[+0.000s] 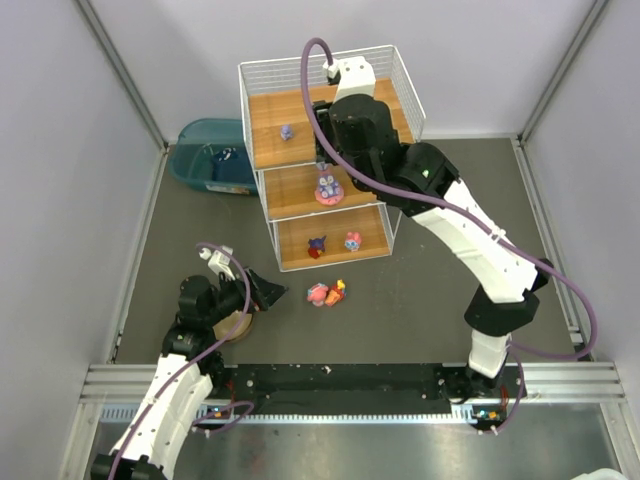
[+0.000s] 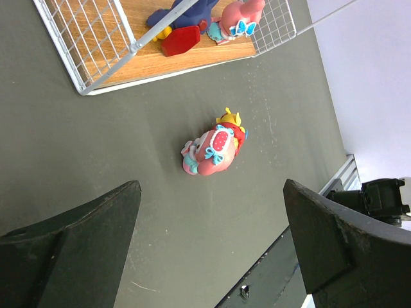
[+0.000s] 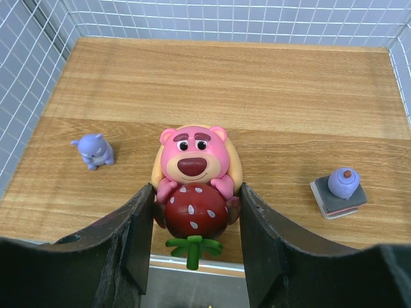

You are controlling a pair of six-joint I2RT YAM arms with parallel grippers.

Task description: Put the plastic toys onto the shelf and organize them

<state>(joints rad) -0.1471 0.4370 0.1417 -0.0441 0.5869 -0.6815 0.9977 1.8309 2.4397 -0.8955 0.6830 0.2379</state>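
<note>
The shelf (image 1: 300, 195) stands at the back, a stepped white wire rack with wooden boards. My right gripper (image 3: 196, 205) is shut on a pink bear hugging a red strawberry (image 3: 194, 183) at the front edge of the top board (image 3: 257, 96). A small purple bear (image 3: 95, 151) and a purple-topped grey block (image 3: 340, 190) stand on that board. A purple-eared bunny (image 1: 327, 186) sits on the middle tier. A dark blue toy (image 1: 317, 246) and a pink toy (image 1: 352, 240) are on the bottom tier. A pink toy and a red and yellow toy (image 2: 214, 151) lie on the table, beyond my open, empty left gripper (image 2: 212, 212).
A teal bin (image 1: 210, 157) sits left of the shelf against the wall. A tan bowl (image 1: 235, 325) lies under my left arm. My right arm (image 1: 460, 230) reaches across the shelf's right side. Wire mesh walls (image 3: 38, 70) enclose the top tier.
</note>
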